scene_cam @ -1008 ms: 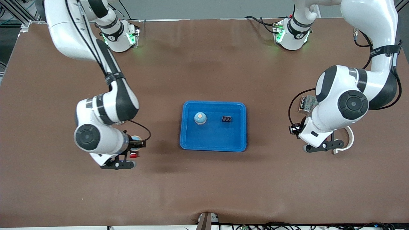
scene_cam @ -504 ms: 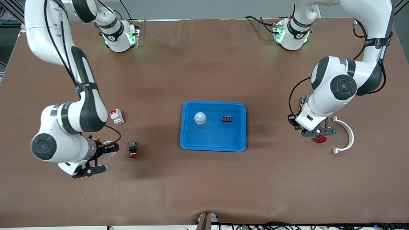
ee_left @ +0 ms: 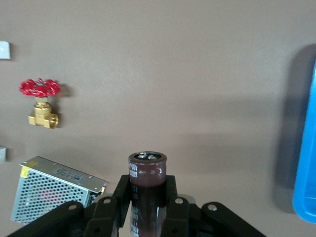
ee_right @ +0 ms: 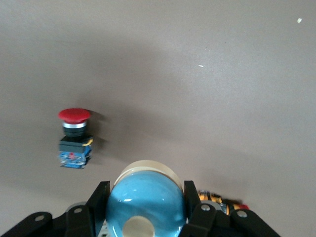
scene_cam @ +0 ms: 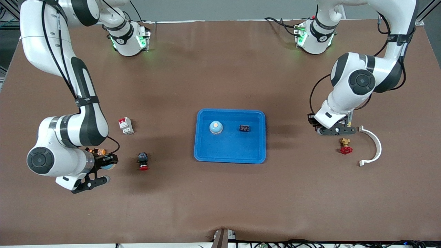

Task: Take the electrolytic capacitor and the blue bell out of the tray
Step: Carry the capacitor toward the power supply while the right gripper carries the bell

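Gripping a dark brown capacitor (ee_left: 147, 185) upright in my left gripper (ee_left: 147, 207), fingers (ee_left: 118, 197) clamped on its body, silver top showing above them; the gripper (scene_cam: 336, 130) hangs over the table (scene_cam: 220, 199) at the left arm's end, well apart from the blue tray (scene_cam: 203, 156). Under and beside it: a perforated metal power supply (ee_left: 52, 190), mostly hidden by the arm in the front view; a brass valve with a red handwheel (scene_cam: 345, 147) just nearer the front camera; a white curved bracket (scene_cam: 373, 146) beside the valve toward the table's edge. My right gripper (ee_right: 145, 212) holds a blue bell (ee_right: 145, 210) with a cream base, fingers (ee_right: 98, 200) pressed on both its sides; in the front view the gripper (scene_cam: 103, 165) is over the table at the right arm's end, bell (scene_cam: 109, 166) barely showing. A small orange-and-black part (scene_cam: 97, 151) sits on the table close by it. A red pushbutton (scene_cam: 143, 162) lies between that gripper and the tray, and a red-and-white breaker (scene_cam: 125, 125) is farther from the front camera than the button. The tray already contains a second blue bell (scene_cam: 216, 127) and a small black component (scene_cam: 244, 128), apart from each other.
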`<state>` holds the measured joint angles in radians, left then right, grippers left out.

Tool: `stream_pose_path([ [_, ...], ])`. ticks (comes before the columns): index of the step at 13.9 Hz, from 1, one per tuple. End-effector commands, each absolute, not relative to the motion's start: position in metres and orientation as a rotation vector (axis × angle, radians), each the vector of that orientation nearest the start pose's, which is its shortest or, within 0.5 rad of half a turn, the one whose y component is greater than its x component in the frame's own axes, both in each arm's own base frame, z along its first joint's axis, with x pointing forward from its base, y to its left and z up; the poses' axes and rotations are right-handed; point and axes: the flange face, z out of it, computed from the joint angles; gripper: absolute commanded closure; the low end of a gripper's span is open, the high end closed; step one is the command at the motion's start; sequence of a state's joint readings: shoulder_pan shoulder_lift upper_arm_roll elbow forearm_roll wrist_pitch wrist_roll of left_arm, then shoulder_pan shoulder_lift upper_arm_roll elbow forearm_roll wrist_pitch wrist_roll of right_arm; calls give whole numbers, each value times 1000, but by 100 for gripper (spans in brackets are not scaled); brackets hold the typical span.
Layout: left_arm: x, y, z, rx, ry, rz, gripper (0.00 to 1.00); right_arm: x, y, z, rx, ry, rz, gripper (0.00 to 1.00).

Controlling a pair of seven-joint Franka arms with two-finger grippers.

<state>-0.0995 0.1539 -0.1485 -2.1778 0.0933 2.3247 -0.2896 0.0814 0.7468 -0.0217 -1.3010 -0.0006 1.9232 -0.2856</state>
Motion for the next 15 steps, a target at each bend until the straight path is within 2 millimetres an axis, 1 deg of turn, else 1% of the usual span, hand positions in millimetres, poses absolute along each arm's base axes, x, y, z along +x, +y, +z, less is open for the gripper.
stream_pose_path([
  [1,511,-128,306,-3110,87,-71,100,717,36,267,-3075,-606,175,51],
  [2,507,-127,300,-3112,103,-82,100,715,31,260,-3076,-600,162,51],
  [5,498,-125,289,-3112,149,-81,100,706,30,232,-3078,-596,118,51],
  [7,494,-113,281,-3111,175,-81,100,701,31,219,-3079,-597,84,51],
  [11,482,-103,267,-3115,219,-122,100,699,31,207,-3085,-598,30,51],
  [13,482,-90,264,-3113,224,-118,100,698,31,202,-3087,-597,13,51],
  [15,480,-87,261,-3110,246,-106,100,699,31,201,-3088,-597,3,51],
])
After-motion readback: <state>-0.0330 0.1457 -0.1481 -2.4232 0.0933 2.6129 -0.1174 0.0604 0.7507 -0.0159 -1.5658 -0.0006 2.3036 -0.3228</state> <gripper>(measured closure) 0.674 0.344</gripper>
